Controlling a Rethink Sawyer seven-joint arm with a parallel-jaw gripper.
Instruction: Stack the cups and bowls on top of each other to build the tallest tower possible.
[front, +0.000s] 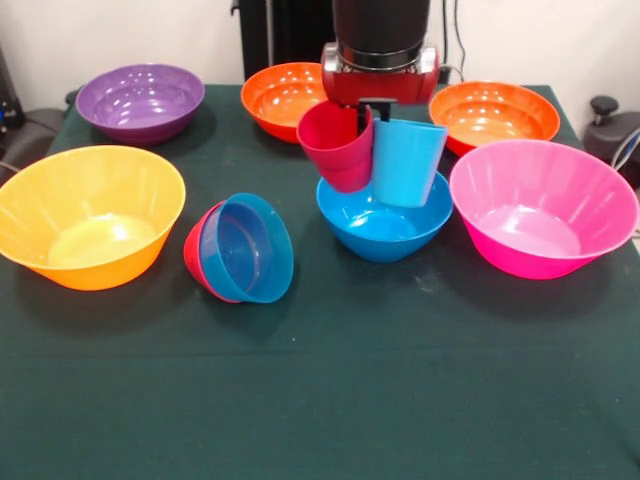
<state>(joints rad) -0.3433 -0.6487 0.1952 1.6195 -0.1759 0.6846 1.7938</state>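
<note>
- The crimson red cup (338, 145) hung tilted at the centre, its mouth turned toward 10 o'clock, its side touching the light blue cup (408, 162).
- The light blue cup stood nearly upright, just at 3 o'clock of the red one, its base dipping into the mid-sized blue bowl (384, 226).
- That blue bowl sat upright on the bench.
- At 8 o'clock of it, a small blue bowl (248, 247) lay on its side, nested in a small red bowl (193, 250).
- The yellow-orange bowl (88, 215) sat at 9 o'clock, the pink bowl (543, 206) at 3 o'clock.
- The purple bowl (141, 101) sat at 10 o'clock; two orange bowls (279, 97) (494, 113) flanked 12 o'clock.
</note>
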